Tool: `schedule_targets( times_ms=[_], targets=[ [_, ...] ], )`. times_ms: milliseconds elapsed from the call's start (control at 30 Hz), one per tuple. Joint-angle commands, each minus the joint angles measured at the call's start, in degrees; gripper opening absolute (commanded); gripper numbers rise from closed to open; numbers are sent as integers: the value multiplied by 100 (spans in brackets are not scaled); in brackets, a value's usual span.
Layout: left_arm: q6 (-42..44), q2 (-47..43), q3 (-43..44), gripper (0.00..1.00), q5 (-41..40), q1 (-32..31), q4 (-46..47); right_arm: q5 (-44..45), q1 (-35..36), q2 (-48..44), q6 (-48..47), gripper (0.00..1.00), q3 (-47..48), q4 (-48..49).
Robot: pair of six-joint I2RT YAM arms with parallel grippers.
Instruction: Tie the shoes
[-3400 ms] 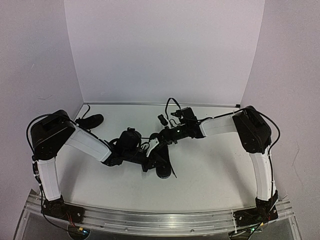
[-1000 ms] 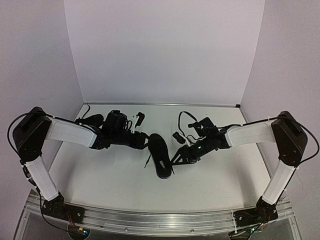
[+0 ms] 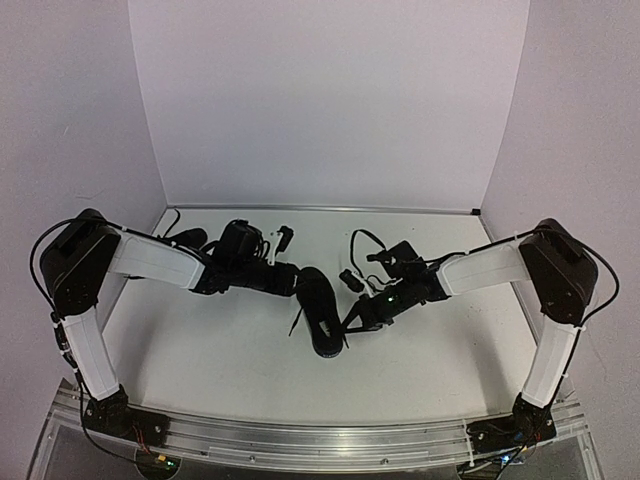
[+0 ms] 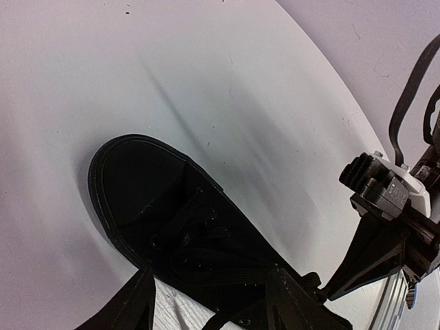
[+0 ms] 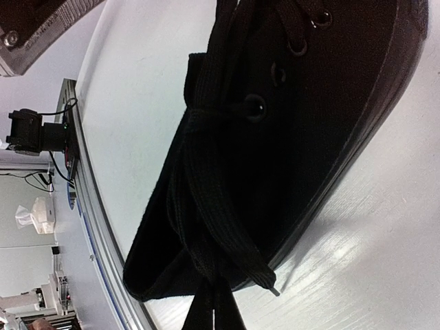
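on the tabletop [image 3: 420, 370], straddling the shoe [image 3: 322, 312] with left gripper [image 4: 210, 302] jaws released; pinching its lace [image 5: 206, 227] with right gripper [image 3: 352, 318] jaws clenched.

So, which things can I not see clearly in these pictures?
Far shoe: top view, mostly behind the left arm.
Right gripper: right wrist view, bottom edge cuts off all but its fingertips; grip on the lace unclear.
Near shoe: left wrist view, heel cut off by the bottom edge.

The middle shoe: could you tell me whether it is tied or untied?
Untied: on the middle shoe the laces hang loose over its side, no bow showing.
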Motion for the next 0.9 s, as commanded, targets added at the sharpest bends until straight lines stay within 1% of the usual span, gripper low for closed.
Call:
schedule_targets(
  times_ms=[0, 167, 433, 667, 867],
  targets=[
    [-135, 71, 335, 57, 17, 72, 44, 286, 34, -318, -13, 0, 84, 28],
    [-259, 264, 530, 59, 32, 73, -114, 814, -1, -387, 22, 0, 63, -150],
    [-361, 456, 620, 58, 145, 73, -134, 971, -55, -285, 33, 0, 113, -204],
    [-453, 733, 759, 54, 300, 73, -163, 962, -56, -208, 14, 0, 158, -212],
    [-521, 920, 865, 48, 464, 70, -177, 979, -56, -194, 5, 0, 169, -213]
  ],
)
